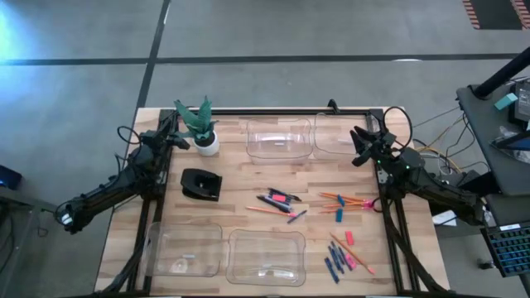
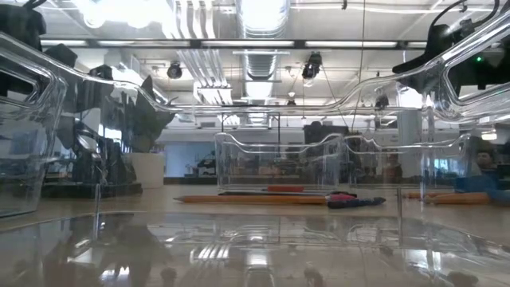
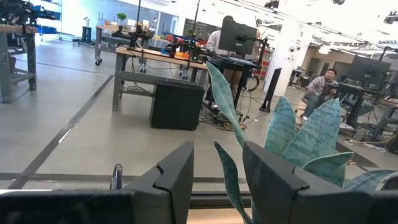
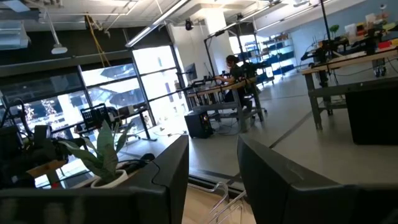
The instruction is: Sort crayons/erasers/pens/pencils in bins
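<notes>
In the high view, two clear bins (image 1: 267,255) are seen along the near edge of the wooden table (image 1: 236,189), and two more at the far edge. Between them, loose on the wood, the pens (image 1: 278,204) are scattered near the middle, the orange pencils (image 1: 344,199) to their right, and the dark-blue crayons (image 1: 335,259) with pink erasers (image 1: 349,237) by the right near bin. A black box (image 1: 200,184) and a potted plant (image 1: 201,127) are set at the left. The left gripper (image 1: 176,126) is held at the far left corner, the right gripper (image 1: 361,145) at the far right edge; neither touches anything.

In the low view, a clear tub wall fills the foreground; beyond it a pencil (image 2: 247,199) and a dark pen (image 2: 358,202) lie flat on the table.

In the left wrist view, the fingers (image 3: 177,177) are spread apart with nothing between them, plant leaves just beyond.

In the right wrist view, the fingers (image 4: 174,168) are likewise parted and empty.
</notes>
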